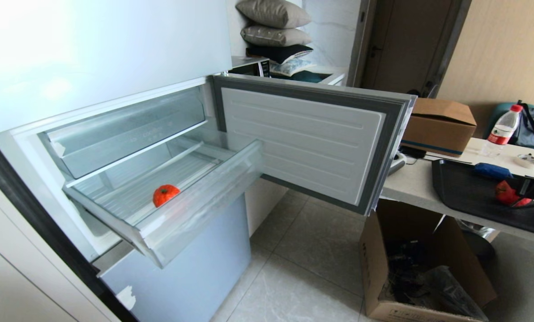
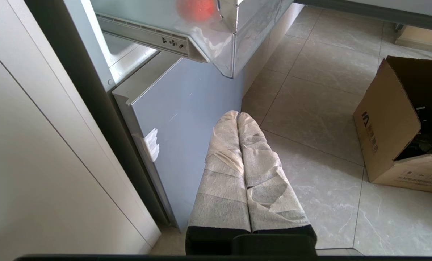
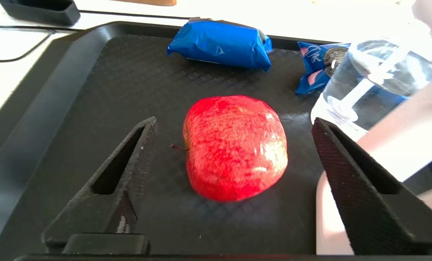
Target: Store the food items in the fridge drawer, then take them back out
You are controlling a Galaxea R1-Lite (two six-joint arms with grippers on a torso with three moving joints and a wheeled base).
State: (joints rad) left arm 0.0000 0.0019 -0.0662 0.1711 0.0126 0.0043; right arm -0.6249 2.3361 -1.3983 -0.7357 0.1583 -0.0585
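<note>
The right wrist view is showing a red apple (image 3: 235, 146) lying on the black tray (image 3: 92, 90), directly between the two fingers of the right hand (image 3: 234, 130), which are standing wide apart and not touching it. The apple is lying on its side, its short stem pointing toward one finger, so its stem end and base are facing the fingers and a straight closing move looks, in my judgement, well lined up. Beyond it, toward the tray's far edge, a blue snack packet (image 3: 219, 45) is lying, with a second blue packet (image 3: 315, 65) and a clear bottle (image 3: 375, 79) crowding the side of the other finger.

In the head view the tray is sitting at the right end of the tabletop (image 1: 419, 185), well apart from the fridge drawer (image 1: 190, 210), which is standing pulled out with an orange-red fruit (image 1: 164, 195) resting on its ribbed floor near the front lip. The right arm is therefore the nearer one to the apple. The left hand (image 2: 237, 116) is hanging parked low beside the lower fridge door (image 2: 187, 119), fingers pressed together.
</note>
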